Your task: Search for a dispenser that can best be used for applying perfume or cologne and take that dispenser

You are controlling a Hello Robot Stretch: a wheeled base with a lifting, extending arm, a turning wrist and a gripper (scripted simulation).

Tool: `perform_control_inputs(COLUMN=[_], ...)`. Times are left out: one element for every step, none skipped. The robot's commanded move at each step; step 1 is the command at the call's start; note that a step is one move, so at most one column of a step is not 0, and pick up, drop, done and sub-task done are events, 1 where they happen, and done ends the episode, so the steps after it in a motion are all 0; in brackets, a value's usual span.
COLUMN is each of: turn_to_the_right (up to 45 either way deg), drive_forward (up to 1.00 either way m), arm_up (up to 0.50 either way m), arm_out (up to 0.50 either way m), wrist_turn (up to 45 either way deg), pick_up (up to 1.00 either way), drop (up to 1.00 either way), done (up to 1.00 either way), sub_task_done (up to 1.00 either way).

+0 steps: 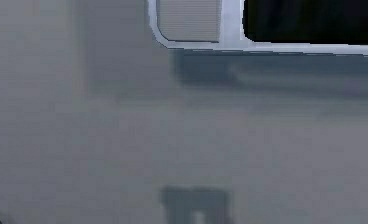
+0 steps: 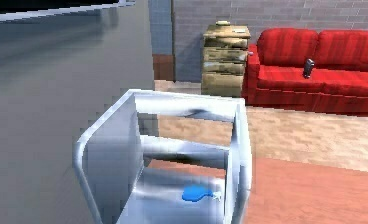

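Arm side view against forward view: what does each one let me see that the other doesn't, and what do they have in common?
Arm side view: a pale chair with a blue patch on its seat, a red sofa with a small dark object on it, a wooden drawer unit and a brick wall. Forward view: a ribbed grille panel beside a dark screen. Both: the grey wall and, it seems, the screen's pale frame.

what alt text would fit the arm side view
A pale grey chair stands in the foreground, a small blue thing on its seat. Beyond it, a red sofa bearing a small dark object sits beside a wooden drawer unit.
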Motion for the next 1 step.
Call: perform_control_inputs(turn_to_the_right=[0.0], drive_forward=[0.00], arm_up=[0.00], arm_out=[0.50], wrist_turn=[0.0], pick_up=[0.00], drop=[0.00], done=[0.00], sub_task_done=[0.00])
